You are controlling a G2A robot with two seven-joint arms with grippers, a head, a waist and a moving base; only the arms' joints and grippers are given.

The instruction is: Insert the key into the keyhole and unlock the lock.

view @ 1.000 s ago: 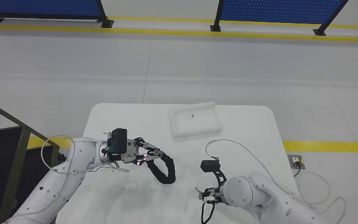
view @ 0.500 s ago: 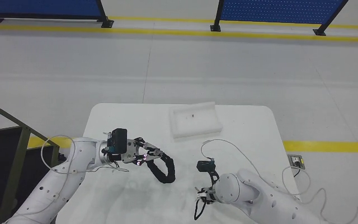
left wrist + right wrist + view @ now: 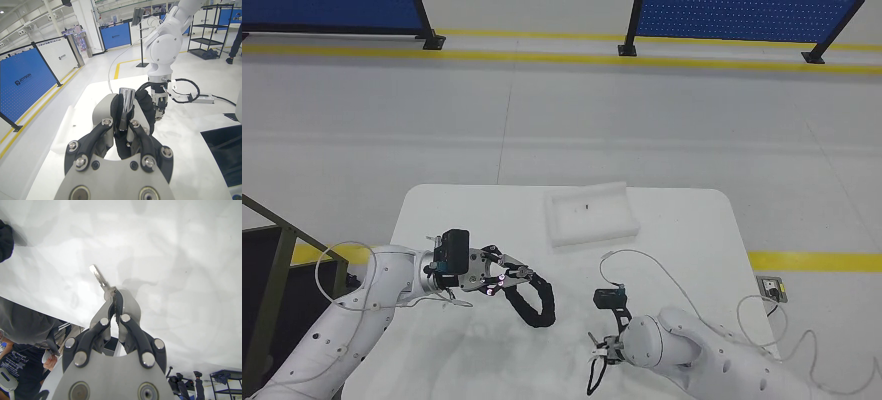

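The lock is a chrome cylinder (image 3: pixel 126 102) on a black cable loop (image 3: pixel 535 300). My left gripper (image 3: pixel 122 125) is shut on the cylinder and holds it above the table's left half, keyhole end pointing away from the wrist. My right gripper (image 3: pixel 114 294) is shut on the head of a silver key (image 3: pixel 101 279), whose blade sticks out past the fingertips. In the top view the right gripper (image 3: pixel 599 350) hangs near the table's front edge, a short way right of the cable loop. The left wrist view has the right gripper (image 3: pixel 159 113) just beyond the lock, apart from it.
A white foam tray (image 3: pixel 590 215) lies at the back middle of the white table (image 3: pixel 692 230). A white cable (image 3: pixel 662 262) trails over the table from the right arm. A black frame (image 3: pixel 272 260) stands off the table's left side.
The right arm has come down and shut its gripper on the key. The left arm and the lock have stayed still.
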